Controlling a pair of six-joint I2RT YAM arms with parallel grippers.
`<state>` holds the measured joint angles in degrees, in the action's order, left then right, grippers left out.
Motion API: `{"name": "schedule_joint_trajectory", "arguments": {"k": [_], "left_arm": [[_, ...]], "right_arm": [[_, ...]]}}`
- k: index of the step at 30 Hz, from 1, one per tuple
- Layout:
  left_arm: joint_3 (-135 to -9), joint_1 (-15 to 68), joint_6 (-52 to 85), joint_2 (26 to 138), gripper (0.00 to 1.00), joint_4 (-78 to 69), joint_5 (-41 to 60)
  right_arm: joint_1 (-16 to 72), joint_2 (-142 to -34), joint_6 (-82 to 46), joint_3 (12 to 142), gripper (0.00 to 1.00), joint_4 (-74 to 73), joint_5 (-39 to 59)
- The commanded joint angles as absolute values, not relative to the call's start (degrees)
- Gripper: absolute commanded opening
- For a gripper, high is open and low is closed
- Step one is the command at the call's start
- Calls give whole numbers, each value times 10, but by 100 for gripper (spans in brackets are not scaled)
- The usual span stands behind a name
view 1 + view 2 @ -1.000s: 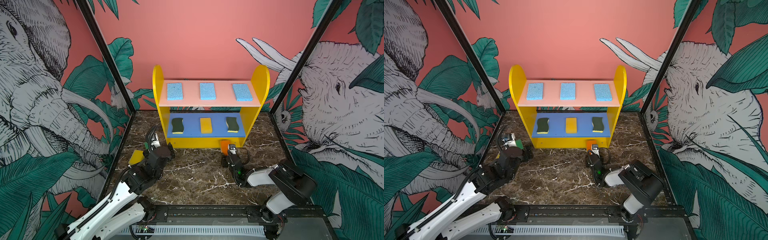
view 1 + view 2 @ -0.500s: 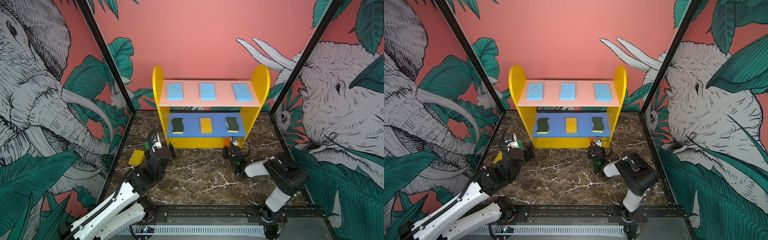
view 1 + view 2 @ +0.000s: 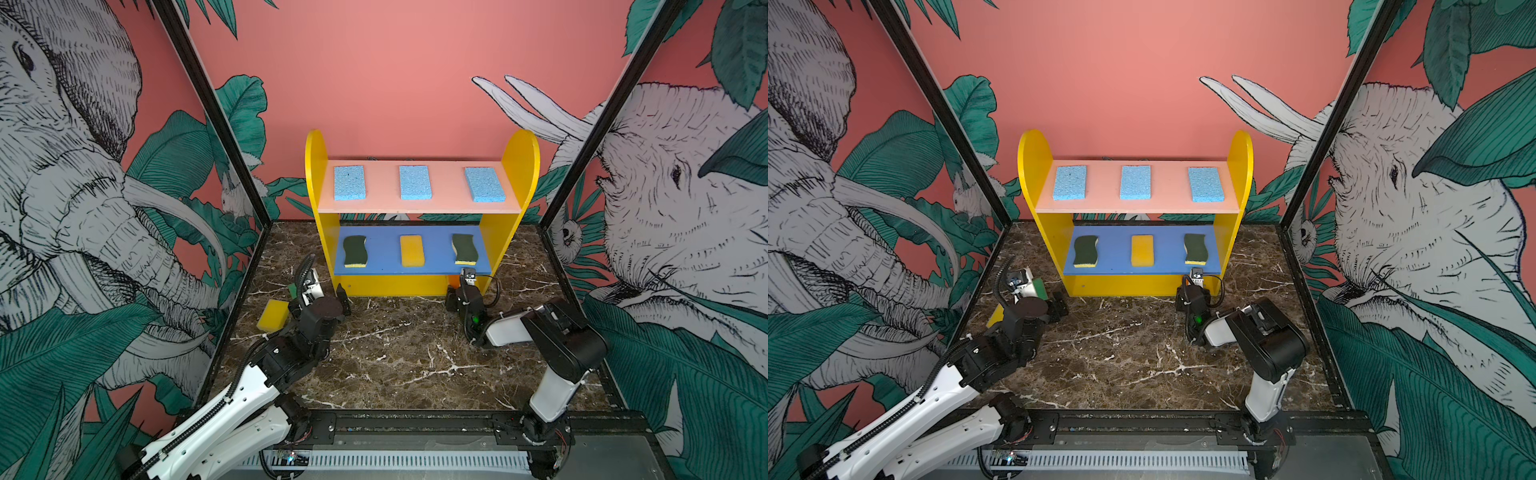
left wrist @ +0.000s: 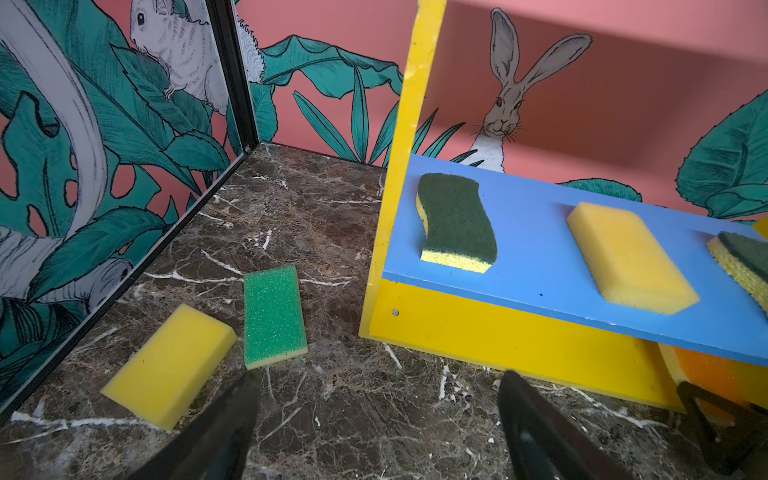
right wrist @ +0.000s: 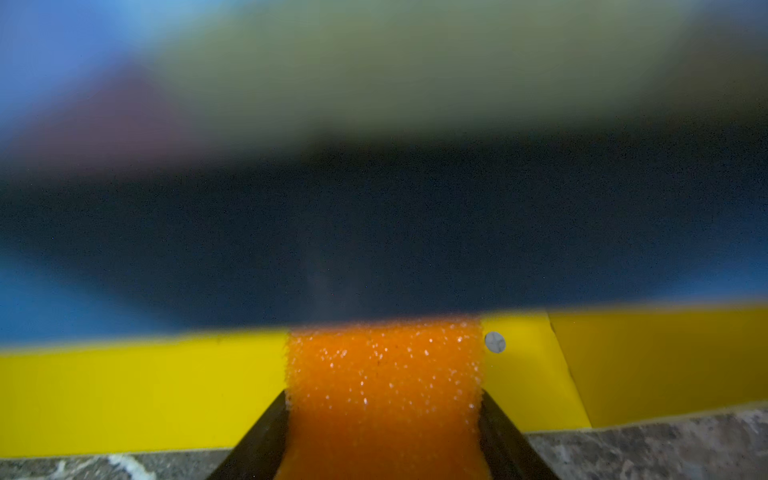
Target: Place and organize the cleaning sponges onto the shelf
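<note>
Left wrist view showed a yellow sponge (image 4: 168, 365) and a bright green sponge (image 4: 274, 316) lying loose on the bench (image 4: 332, 415), at eight o'clock of the shelf (image 4: 498, 332) as seen from above, with the left claw (image 4: 378, 382) spread and empty just beside them. At five o'clock, the right claw (image 5: 384, 436) pinched an orange sponge (image 5: 384, 365) by its long sides, close to the yellow base (image 5: 124, 395). Light, squashy foam probably wanted only a gentle mid-length squeeze.

**Placement status, 6 of 9 up**

Yellow-sided shelf (image 3: 419, 286) upright at back wall.
Top board: 3 blue sponges (image 3: 415, 182) in a row.
Mid board: 2 wavy green-top sponges (image 3: 355, 251), yellow sponge (image 3: 412, 250) between.
Floor left of shelf: 2nd yellow sponge (image 4: 170, 365) just beside green sponge (image 4: 273, 316).
At base front, right end: orange sponge (image 5: 384, 395).
</note>
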<state>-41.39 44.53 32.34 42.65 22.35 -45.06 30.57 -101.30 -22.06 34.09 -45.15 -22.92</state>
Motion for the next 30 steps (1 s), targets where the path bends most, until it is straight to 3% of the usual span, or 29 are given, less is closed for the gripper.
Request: {"name": "schedule_joint_trajectory", "arguments": {"k": [1,30], "left_arm": [[-405,444,324,419,91,215,-462],[-401,444,348,408,91,240,-468]], "right_arm": [[300,-1026,-207,351,62,-467,-235],[283,-1059,-200,384,66,-431,-218]]}}
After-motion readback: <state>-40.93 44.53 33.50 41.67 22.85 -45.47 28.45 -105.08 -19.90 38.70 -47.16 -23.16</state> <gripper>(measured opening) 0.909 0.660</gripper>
